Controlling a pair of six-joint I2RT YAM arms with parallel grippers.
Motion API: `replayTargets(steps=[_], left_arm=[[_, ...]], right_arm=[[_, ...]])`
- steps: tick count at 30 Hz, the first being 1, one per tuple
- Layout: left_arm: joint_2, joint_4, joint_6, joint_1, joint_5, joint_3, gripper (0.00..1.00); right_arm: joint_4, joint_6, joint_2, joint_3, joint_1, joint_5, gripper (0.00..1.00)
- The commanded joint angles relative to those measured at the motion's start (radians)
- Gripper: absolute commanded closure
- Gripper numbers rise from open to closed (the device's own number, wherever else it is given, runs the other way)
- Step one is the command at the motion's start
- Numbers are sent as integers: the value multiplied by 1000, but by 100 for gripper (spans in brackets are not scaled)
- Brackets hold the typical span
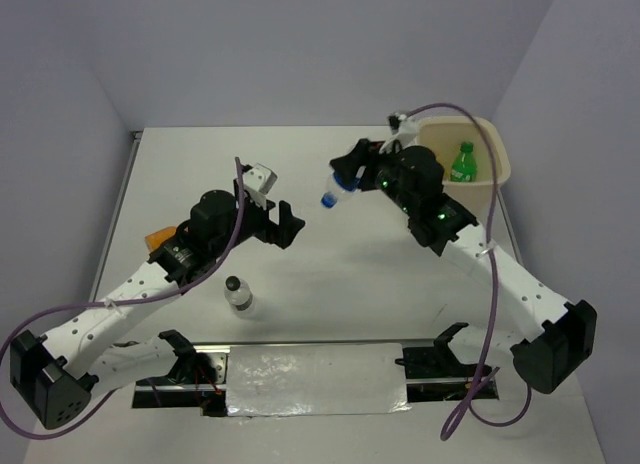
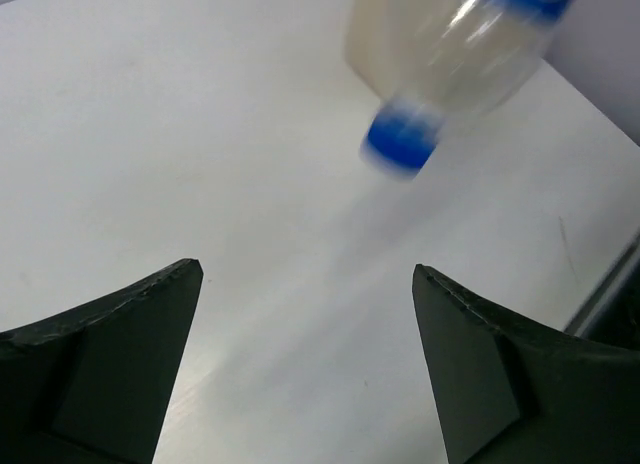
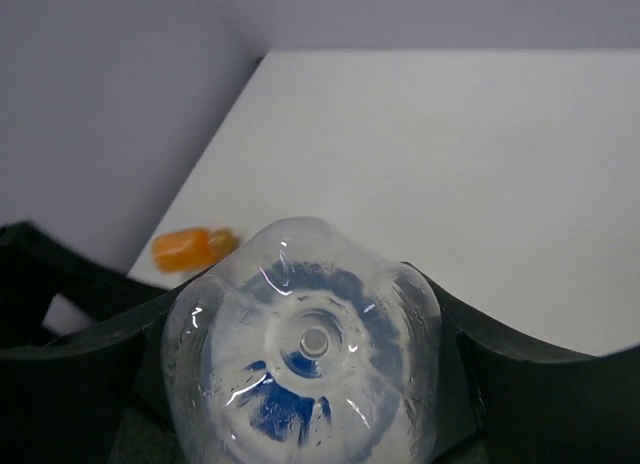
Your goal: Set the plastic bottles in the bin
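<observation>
My right gripper (image 1: 352,174) is shut on a clear bottle with a blue cap (image 1: 338,191) and holds it in the air, cap pointing down-left, left of the cream bin (image 1: 482,197). The right wrist view shows the bottle's base (image 3: 310,354) between the fingers. A green bottle (image 1: 462,162) lies inside the bin. My left gripper (image 1: 285,224) is open and empty over the table; its view shows the held bottle (image 2: 450,54) blurred ahead. A clear dark-capped bottle (image 1: 239,295) stands on the table near the left arm. An orange bottle (image 1: 160,237) lies at the left, partly hidden by that arm; it also shows in the right wrist view (image 3: 190,248).
A shiny foil-covered panel (image 1: 315,379) lies along the near edge between the arm bases. Purple-grey walls close in the table at the back and on both sides. The bin stands in the far right corner.
</observation>
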Motion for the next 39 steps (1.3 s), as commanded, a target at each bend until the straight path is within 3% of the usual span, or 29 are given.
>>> replayTargets(steps=[1,2,6,9,11,12,15,17,18,24,28,31,34,39], left_arm=[[-34,-151,-129,-1,-272,94,1],[-35,-180,-165,-1,-308,109,1],[-29,-267,-245,1,-471,112,1],[-16,-329,-299,1,-572,120,1],[-8,-359,-328,2,-585,123,1],[-5,-367,-334,2,-582,123,1],[-2,-390,-336,2,-525,122,1],[1,-418,-347,2,-517,120,1],[3,-435,-360,1,-525,125,1],[-11,-565,-409,2,-579,119,1],[-14,-619,-439,2,-587,99,1],[-6,-654,-465,2,-557,96,1],[-2,-703,-497,2,-539,91,1],[-8,-812,-549,1,-492,80,1]], right_arm=[[-125,-187,-86,159,-93,293,65],[-146,-204,-106,172,-127,361,65],[-163,-241,-133,212,-386,378,65],[-205,-277,-100,267,-490,456,64],[-225,-281,-52,281,-543,464,58],[-231,-269,-37,287,-566,443,52],[-210,-293,40,298,-633,354,17],[-260,-291,87,340,-640,355,2],[-286,-288,128,394,-638,360,0],[-311,-264,126,423,-640,358,0],[-289,-252,40,384,-638,239,0],[-289,-253,-21,345,-624,64,0],[-288,-284,-75,307,-542,54,0],[-357,-336,-87,311,-365,177,0]])
